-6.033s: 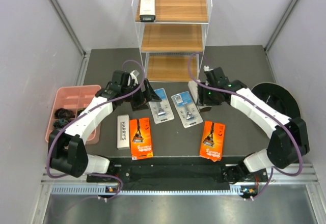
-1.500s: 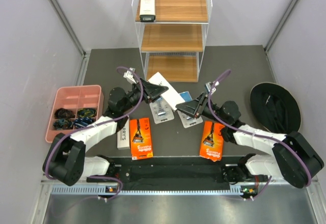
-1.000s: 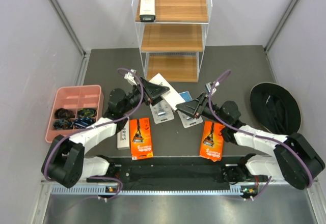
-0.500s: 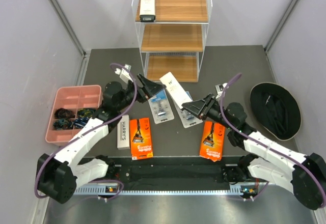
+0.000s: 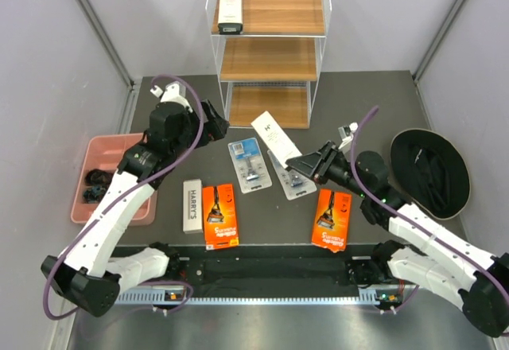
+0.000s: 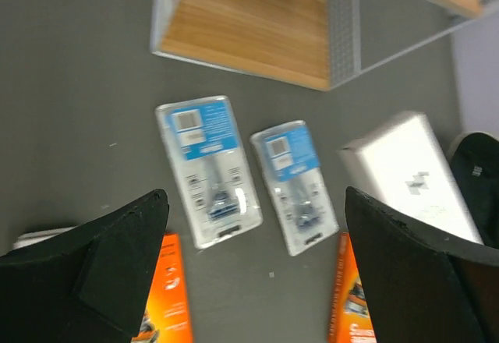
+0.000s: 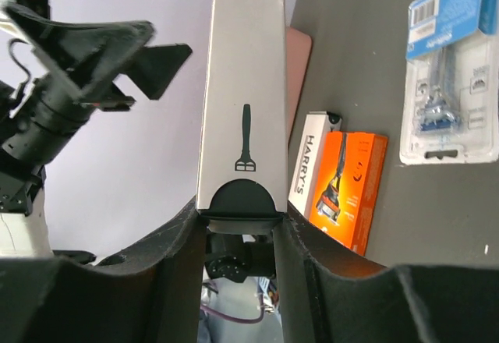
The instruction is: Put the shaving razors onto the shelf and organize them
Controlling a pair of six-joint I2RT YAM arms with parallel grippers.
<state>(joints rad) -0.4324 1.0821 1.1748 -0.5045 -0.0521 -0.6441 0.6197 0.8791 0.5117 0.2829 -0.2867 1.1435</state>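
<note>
My right gripper (image 5: 305,162) (image 7: 242,222) is shut on the lower end of a long white razor box (image 5: 270,133) (image 7: 241,86), held tilted above the table in front of the shelf (image 5: 270,56). My left gripper (image 5: 212,122) (image 6: 253,281) hangs open and empty, up and to the left. Another white box (image 5: 230,8) lies on the shelf's top tier, at its left. On the table lie two blue blister packs (image 5: 250,165) (image 5: 293,178), two orange cards (image 5: 219,215) (image 5: 332,219) and the HARRY'S box (image 5: 192,204).
A pink compartment tray (image 5: 103,147) with dark small items sits at the left, partly under my left arm. A black round object (image 5: 433,163) lies at the right. The shelf's middle tier (image 5: 269,58) and bottom tier (image 5: 268,105) hold nothing.
The white box was between both grippers; my left gripper has drawn away up and to the left, open. My right gripper keeps the box and has shifted slightly right.
</note>
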